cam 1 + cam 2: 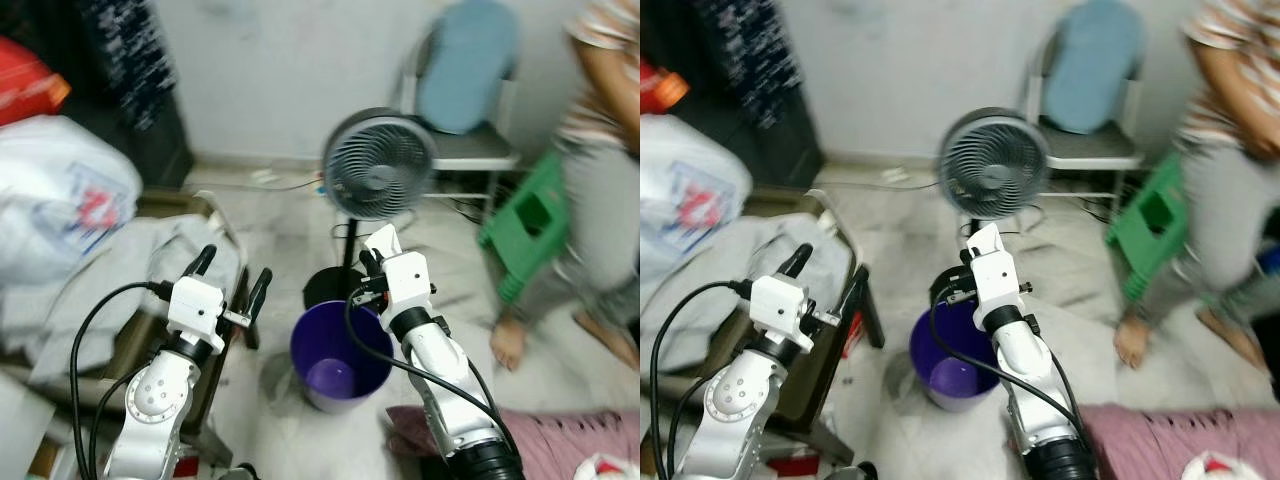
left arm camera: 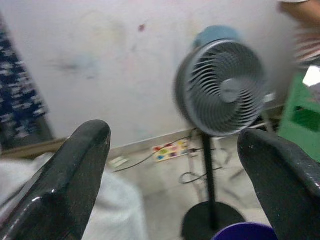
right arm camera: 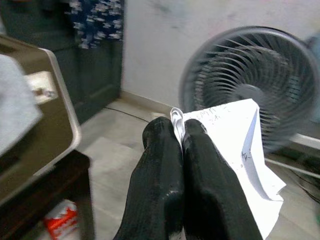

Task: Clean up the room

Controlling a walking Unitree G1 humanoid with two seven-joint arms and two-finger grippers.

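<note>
1. Nearest me, my right gripper [image 3: 180,131] had its fingers pressed together on a sheet of white paper [image 3: 235,145], held above the far rim of the purple bucket [image 1: 340,358] on the floor.
2. My left gripper [image 1: 232,282] hovered spread and empty beside the bucket, over the grey cloth [image 1: 120,270].
3. I judged the binning step was in hand: next I needed the paper over the bucket's mouth, then to part the fingers.
4. Beyond stood the pedestal fan [image 1: 380,165], and a person [image 1: 600,200] at the right.

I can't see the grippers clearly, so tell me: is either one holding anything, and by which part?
The right gripper pinches a white sheet of paper by its edge. The left gripper is open, holding nothing.
</note>
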